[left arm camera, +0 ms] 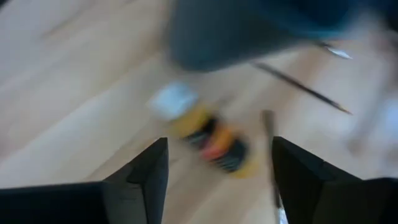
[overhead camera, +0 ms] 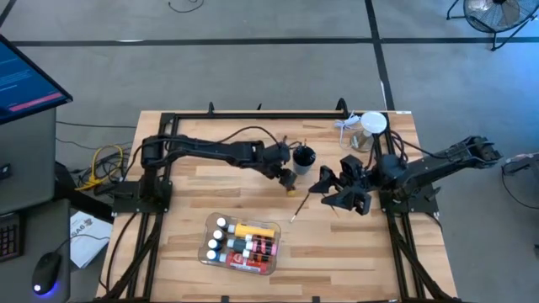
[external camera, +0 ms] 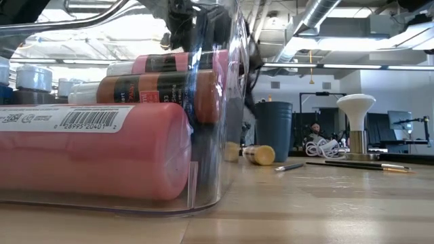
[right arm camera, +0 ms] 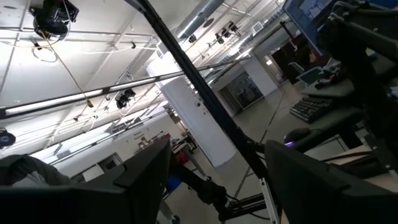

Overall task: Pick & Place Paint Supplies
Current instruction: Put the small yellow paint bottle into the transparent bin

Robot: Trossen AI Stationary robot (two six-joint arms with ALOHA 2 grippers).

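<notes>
One clear bin holds several paint tubes. One yellow bottle lies under the left gripper, fingers spread, empty. One brush lies nearby. Right gripper open, tilted upward, empty.

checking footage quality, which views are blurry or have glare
Left wrist view: motion-blurred, the yellow bottle and dark cup smeared. Low view: the bin looms close, its clear wall catching reflections. Right wrist view: bright ceiling lights. High view: sharp, evenly lit.
</notes>
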